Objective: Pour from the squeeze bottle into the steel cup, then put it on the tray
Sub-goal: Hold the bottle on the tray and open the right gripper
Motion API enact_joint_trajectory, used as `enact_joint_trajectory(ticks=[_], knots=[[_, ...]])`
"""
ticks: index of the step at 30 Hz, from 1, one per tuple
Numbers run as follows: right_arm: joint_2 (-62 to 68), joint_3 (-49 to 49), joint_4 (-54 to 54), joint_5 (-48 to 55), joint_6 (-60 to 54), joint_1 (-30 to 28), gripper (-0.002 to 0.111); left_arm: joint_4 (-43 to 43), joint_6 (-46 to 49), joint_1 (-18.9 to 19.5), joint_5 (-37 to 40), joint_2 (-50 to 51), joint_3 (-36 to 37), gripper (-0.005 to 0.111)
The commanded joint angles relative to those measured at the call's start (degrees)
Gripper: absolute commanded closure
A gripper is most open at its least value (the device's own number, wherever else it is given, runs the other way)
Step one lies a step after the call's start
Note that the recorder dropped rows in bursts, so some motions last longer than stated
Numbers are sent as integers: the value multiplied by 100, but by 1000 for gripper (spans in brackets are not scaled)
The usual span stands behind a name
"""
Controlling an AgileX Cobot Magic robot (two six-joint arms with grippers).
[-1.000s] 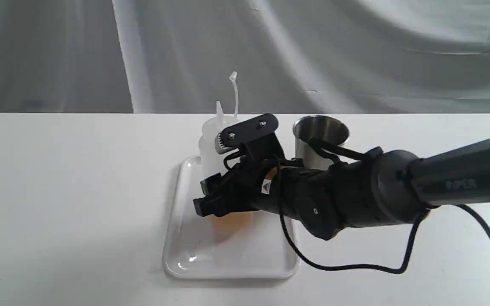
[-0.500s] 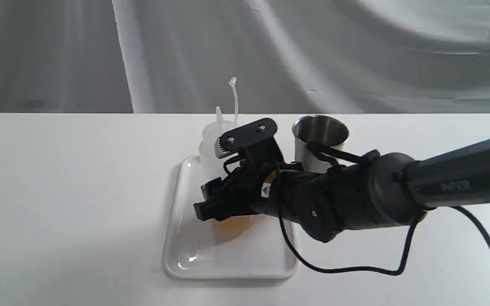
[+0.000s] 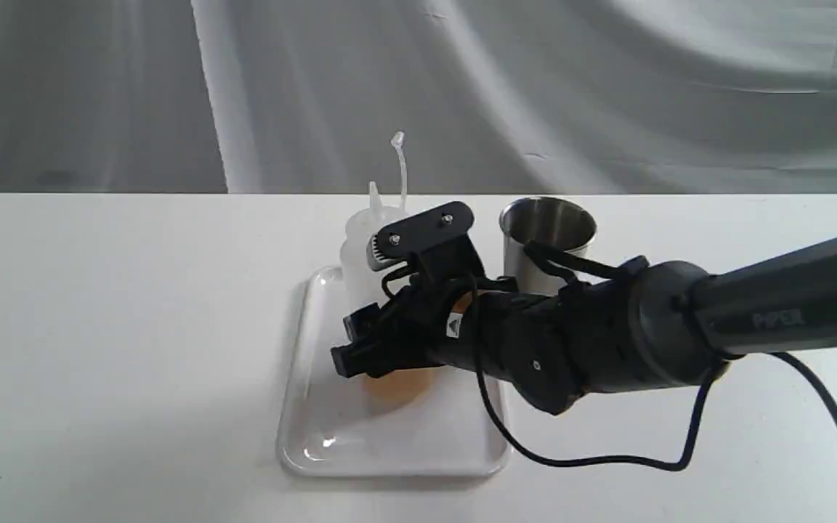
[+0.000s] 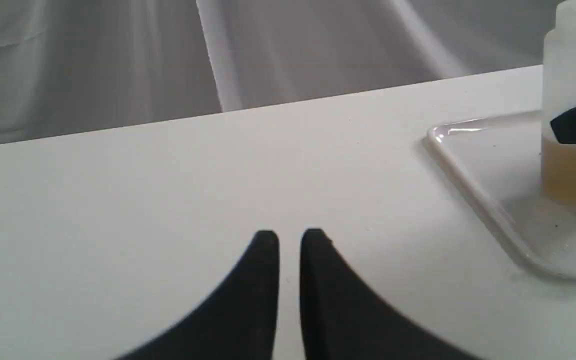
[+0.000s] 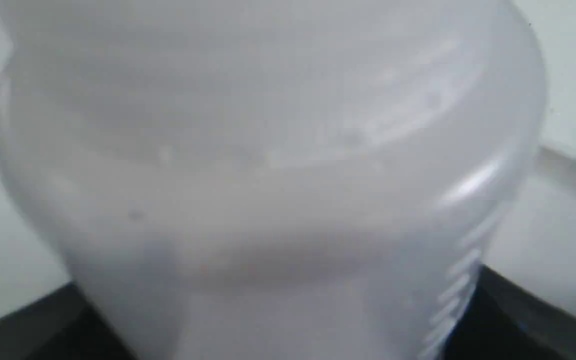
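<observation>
Jaws of the right gripper [image 3: 349, 341] press on both sides of the squeeze bottle [image 3: 360, 247], which we see upright on the tray [image 3: 317, 436], near its middle. The steel cup [image 3: 546, 232] stands on the table [image 3: 99, 327] at 2 o'clock from the bottle. The left gripper [image 4: 289, 240] holds nothing, jaws nearly together.

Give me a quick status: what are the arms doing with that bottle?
Right gripper shut on the bottle, upright on the tray. Left gripper shut, empty, over the table. Cup stands off the tray; nothing blocking.
</observation>
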Motion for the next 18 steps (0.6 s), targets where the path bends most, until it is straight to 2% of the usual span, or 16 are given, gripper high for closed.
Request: enact_joint_trajectory(ticks=[1,9,12,18], knots=[[-49,-30,35,-84,-36,1,68,3,-10,-18,-37,-29,25,98],[-49,-30,35,-84,-132,1,24,3,-10,-18,-37,-29,25,98],[-49,-30,35,-72,-132,1,18,3,-10,-18,-37,-29,25,98],[-83,-30,35,135,-148,1,18,3,-10,-18,-37,-29,25,98]])
